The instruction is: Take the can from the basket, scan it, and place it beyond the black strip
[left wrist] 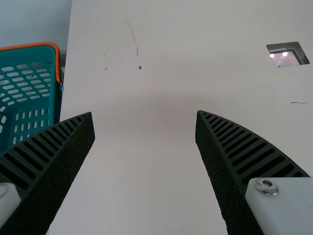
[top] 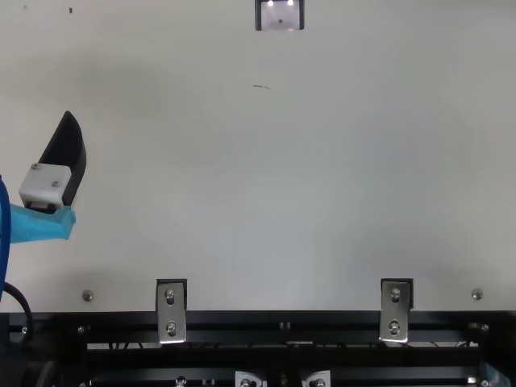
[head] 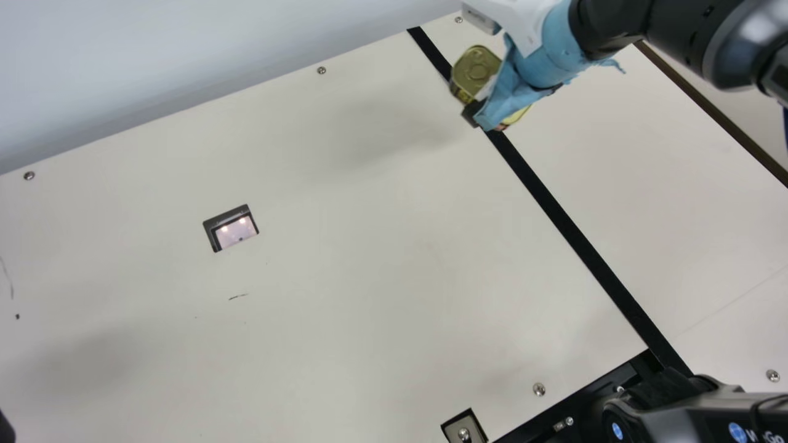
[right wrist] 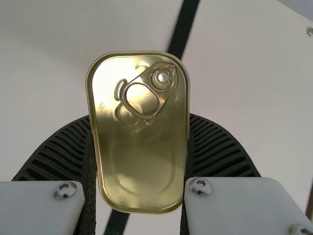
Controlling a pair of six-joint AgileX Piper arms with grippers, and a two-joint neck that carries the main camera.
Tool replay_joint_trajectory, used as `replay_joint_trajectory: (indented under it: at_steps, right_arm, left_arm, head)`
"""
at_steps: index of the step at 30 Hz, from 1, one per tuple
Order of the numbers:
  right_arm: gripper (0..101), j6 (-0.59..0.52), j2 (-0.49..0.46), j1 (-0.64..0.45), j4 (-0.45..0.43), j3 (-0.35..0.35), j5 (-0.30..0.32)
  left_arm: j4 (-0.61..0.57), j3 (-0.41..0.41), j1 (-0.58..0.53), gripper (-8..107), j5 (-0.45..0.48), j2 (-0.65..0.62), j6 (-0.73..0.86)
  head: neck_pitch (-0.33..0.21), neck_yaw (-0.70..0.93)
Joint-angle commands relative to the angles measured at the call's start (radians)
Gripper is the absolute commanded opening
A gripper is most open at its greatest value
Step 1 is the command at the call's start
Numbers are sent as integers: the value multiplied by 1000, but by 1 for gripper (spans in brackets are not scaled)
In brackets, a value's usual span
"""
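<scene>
You had the can (head: 475, 69) in your right pincer (head: 477, 106), at one o'clock in the main view. The pincer was closed on its sides, and the can was held above the tabletop (head: 369, 295), with the black strip (head: 572, 231) passing behind it. That strip ran from twelve o'clock down to four. In the right wrist view, the gold lid faced the camera, pull ring flat and lid sealed down, so its contents were hidden.

Your left pincer (top: 66, 157) was at nine o'clock in the top view; the left wrist view showed it wide, with nothing between its fingers (left wrist: 51, 149). Past one finger you had the teal basket (left wrist: 24, 85), with slotted walls and an orange rim, next to the tabletop's edge; only part of its inside was in sight. The scanner window (head: 236, 231) was at nine o'clock in the main view, lit.
</scene>
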Motion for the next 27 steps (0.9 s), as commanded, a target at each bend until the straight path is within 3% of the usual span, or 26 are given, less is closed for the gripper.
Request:
replay_joint_trajectory:
  at_steps: [1, 10, 27]
  right_arm:
    - [0, 4, 11, -22, -44, -9, 8]
    - [0, 1, 80, -95, -105, -58, 34]
    - [0, 5, 223, -142, -46, -125, 52]
  left_arm:
    - [0, 0, 0, 90, 0, 0, 0]
    - [0, 0, 0, 90, 0, 0, 0]
    - [0, 0, 0, 90, 0, 0, 0]
  head:
    - [-32, -10]
    - [-32, -10]
    - [-32, -10]
